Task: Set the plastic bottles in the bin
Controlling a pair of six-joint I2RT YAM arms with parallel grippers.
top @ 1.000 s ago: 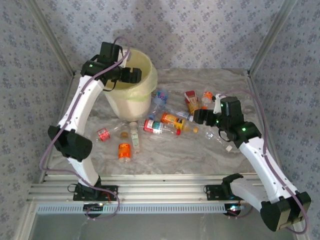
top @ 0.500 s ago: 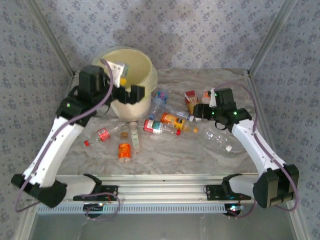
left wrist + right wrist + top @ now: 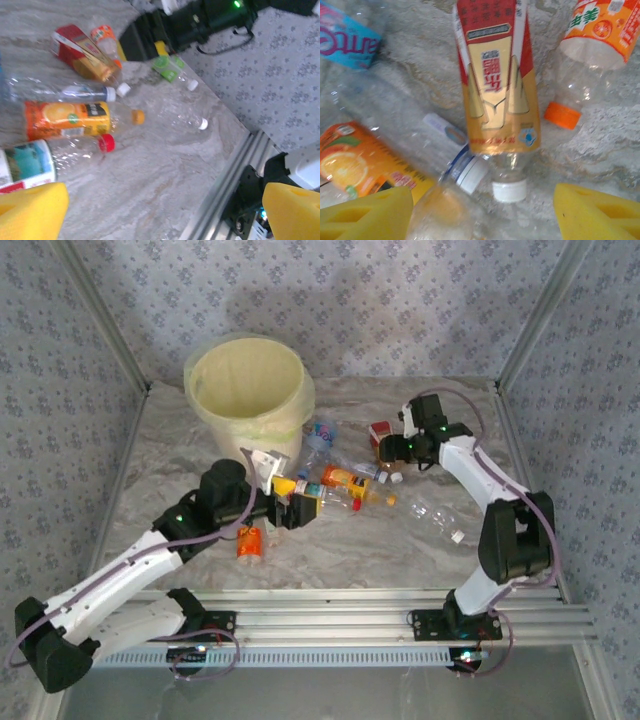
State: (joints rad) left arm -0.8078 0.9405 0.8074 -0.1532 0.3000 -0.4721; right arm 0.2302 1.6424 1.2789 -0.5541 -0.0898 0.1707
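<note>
The plastic bottles (image 3: 342,478) are lying scattered across the middle of the marble table (image 3: 170,450), all on their sides and all outside the bin (image 3: 250,426). The bin is standing upright at the far left, close to several of them.

In the right wrist view, a red-and-gold-labelled bottle (image 3: 497,100) is lying with its white cap (image 3: 509,190) pointing toward the camera. An orange-labelled bottle (image 3: 597,25) is beside it, and a blue-labelled one (image 3: 347,40) is on the other side. The right gripper (image 3: 482,212) is hovering just above this group at the far right. Its yellow pads (image 3: 365,212) are standing well apart on either side of the white cap, gripping nothing.

In the left wrist view, an orange juice bottle (image 3: 67,119) and a red-capped bottle (image 3: 30,160) are lying side by side. A clear white-capped bottle (image 3: 185,116) is lying to their right.

The left gripper (image 3: 293,498) is reaching over the near-left part of the cluster. Its jaws are spread as wide as they go, with nothing between the pads (image 3: 30,210). A small orange bottle (image 3: 249,540) is lying just near of it.
</note>
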